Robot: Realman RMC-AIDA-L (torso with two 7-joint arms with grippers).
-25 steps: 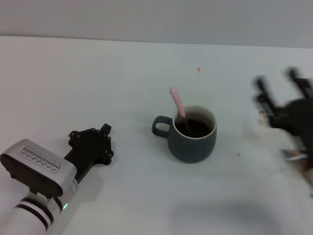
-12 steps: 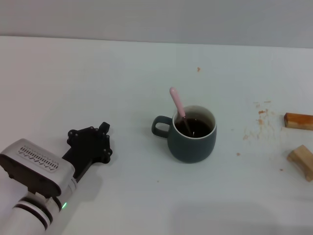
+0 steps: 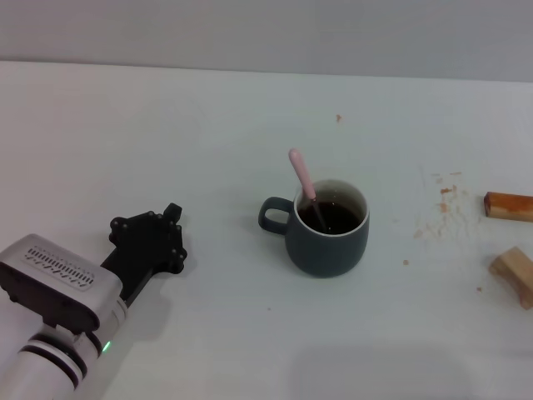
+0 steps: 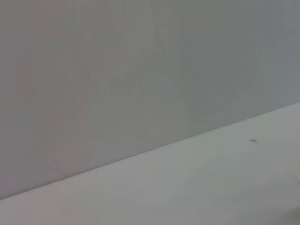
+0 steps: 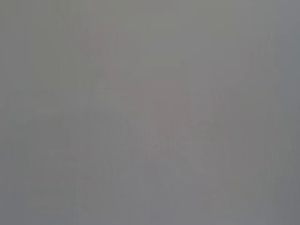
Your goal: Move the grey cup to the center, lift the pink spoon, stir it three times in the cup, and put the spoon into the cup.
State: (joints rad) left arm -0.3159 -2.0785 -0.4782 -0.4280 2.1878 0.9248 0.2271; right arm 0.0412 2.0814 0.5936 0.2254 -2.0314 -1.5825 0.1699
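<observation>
The squat dark slate-grey ceramic cup (image 3: 328,228) stood upright near the middle of the white table (image 3: 208,125), its loop handle turned to the left and dark liquid showing inside its pale inner wall. The thin spoon with the pale pink handle (image 3: 301,177) rested in the cup, its bowl sunk in the liquid and its handle leaning out over the far-left part of the rim, the tip pointing up and to the left.

The left gripper (image 3: 150,244) lay low at the near left, well apart from the cup, black and pointed away toward the far side of the table. From the head view its fingers seemed drawn together, but I could not tell for certain whether they were closed or parted. It held nothing.

The right gripper was out of sight in every view; its wrist camera gave only a flat grey field.

At the far right edge lay two tan wooden blocks, an orange-brown one (image 3: 509,206) farther back and a paler one (image 3: 513,274) nearer, with small orange-brown crumbs (image 3: 439,211) scattered between them and the cup.
</observation>
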